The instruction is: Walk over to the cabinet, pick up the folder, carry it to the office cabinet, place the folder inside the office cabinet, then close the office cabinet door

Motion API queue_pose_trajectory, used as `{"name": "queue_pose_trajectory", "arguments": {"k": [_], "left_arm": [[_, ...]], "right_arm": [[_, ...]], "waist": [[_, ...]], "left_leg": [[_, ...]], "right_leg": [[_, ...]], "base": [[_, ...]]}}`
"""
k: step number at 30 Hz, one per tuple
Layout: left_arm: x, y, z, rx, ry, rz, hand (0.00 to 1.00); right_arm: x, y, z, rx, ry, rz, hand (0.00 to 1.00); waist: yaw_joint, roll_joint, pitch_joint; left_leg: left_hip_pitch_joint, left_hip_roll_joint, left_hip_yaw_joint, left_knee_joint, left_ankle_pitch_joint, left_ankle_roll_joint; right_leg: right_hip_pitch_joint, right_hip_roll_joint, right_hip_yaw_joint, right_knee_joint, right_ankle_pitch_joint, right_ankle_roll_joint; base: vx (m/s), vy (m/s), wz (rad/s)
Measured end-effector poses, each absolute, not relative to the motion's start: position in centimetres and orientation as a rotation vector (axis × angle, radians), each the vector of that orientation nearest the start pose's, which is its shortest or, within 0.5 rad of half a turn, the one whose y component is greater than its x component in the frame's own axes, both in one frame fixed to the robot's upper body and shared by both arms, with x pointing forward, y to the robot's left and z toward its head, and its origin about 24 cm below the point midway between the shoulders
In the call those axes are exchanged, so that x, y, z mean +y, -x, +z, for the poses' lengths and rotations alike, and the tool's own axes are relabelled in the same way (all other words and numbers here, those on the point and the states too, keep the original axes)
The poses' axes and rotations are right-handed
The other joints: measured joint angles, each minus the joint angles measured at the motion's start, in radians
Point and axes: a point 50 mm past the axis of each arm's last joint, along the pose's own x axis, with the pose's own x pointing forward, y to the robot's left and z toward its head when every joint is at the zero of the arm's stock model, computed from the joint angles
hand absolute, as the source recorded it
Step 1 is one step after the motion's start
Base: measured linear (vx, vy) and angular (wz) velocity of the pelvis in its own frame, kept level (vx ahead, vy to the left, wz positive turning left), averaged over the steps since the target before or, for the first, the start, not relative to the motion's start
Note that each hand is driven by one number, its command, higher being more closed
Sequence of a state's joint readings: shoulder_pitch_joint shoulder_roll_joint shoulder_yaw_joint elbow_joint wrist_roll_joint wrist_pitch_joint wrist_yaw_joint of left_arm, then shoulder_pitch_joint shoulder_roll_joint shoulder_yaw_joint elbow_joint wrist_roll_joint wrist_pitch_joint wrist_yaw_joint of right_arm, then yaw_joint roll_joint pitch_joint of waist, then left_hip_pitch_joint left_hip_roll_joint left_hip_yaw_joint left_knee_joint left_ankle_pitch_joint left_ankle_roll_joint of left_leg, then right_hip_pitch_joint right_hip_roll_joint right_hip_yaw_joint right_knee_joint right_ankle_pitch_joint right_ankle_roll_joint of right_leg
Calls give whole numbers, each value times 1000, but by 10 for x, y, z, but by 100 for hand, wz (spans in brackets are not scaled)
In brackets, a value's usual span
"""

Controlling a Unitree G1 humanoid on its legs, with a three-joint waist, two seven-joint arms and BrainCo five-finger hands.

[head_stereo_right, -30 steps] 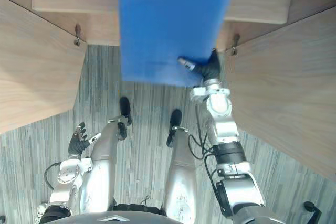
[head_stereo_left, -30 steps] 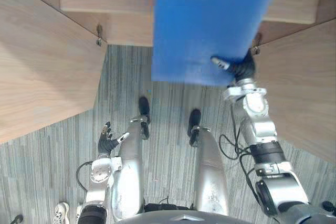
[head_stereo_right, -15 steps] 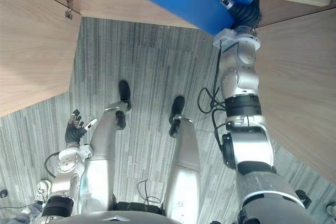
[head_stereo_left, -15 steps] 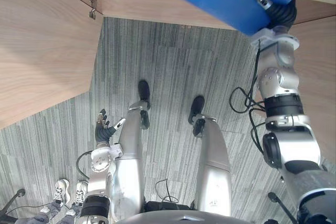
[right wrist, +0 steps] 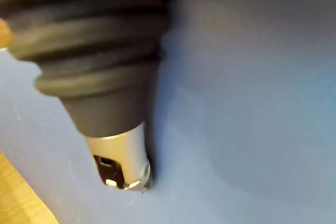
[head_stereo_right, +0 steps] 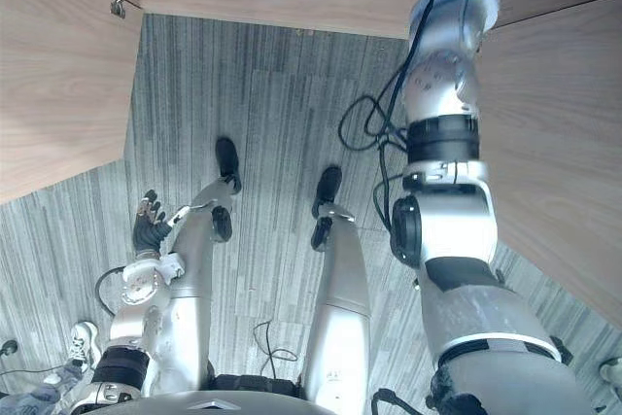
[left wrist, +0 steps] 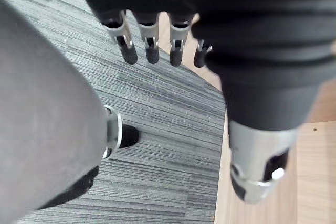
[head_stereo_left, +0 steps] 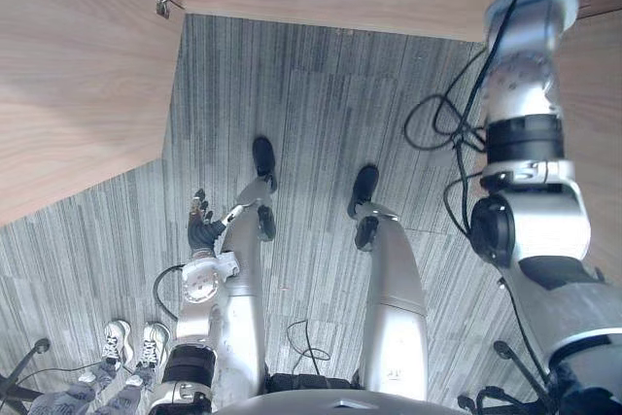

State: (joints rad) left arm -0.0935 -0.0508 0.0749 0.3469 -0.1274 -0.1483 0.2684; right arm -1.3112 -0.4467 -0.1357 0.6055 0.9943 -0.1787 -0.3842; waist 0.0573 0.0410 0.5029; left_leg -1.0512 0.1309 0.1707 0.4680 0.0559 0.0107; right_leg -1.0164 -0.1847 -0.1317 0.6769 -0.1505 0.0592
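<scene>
The left robot hand (head_stereo_left: 201, 230) hangs low, fingers straight and apart, over the grey striped carpet (head_stereo_left: 321, 94), while farther off the right robot hand (right wrist: 118, 150) pinches the one flat blue folder (right wrist: 252, 103) under its thumb, between two light wooden cabinet doors (head_stereo_left: 68, 75).

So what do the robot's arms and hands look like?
The left arm and right arm are silver-grey segments with black bands at the joints. The left hand has a dark ribbed cover and silver, dark-tipped fingers; the right hand shows the same cover and a silver thumb.
</scene>
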Motion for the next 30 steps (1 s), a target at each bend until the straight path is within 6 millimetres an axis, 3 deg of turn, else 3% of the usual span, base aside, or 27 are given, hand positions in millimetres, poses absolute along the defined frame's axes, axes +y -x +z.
{"name": "queue_pose_trajectory", "arguments": {"k": [4,12,27,28,30], "left_arm": [[156,-265,-5,140,188,333,0],[150,-268,-12,191,201,338,0],[146,-277,-15,225,207,374,0],[146,-277,-15,225,208,375,0],[146,-277,-16,233,208,381,0]], "right_arm": [[-216,-368,377,-736,-922,-138,100],[-213,-373,362,-697,-1024,-168,100],[-217,-383,365,-590,-1099,-271,100],[-217,-382,366,-590,-1110,-270,0],[-216,-383,367,-575,-1128,-275,0]], "waist": [[2,0,0],[1,1,-14],[3,4,-16],[4,4,-16],[8,5,-17]], "left_leg": [[5,0,0,-20,20,7],[36,3,0,-39,20,5],[45,-1,-5,-94,48,-5],[49,-2,-5,-101,52,-6],[57,-3,-5,-107,55,-7]], "right_leg": [[4,0,-9,-7,4,-3],[39,8,-15,-35,5,-3],[39,12,-25,-60,10,-9],[40,12,-25,-61,11,-10],[46,12,-26,-63,11,-10]], "base": [[-4,-32,4],[-1,-9,-1],[-8,-28,1],[-17,-35,4],[-19,-39,2]]}}
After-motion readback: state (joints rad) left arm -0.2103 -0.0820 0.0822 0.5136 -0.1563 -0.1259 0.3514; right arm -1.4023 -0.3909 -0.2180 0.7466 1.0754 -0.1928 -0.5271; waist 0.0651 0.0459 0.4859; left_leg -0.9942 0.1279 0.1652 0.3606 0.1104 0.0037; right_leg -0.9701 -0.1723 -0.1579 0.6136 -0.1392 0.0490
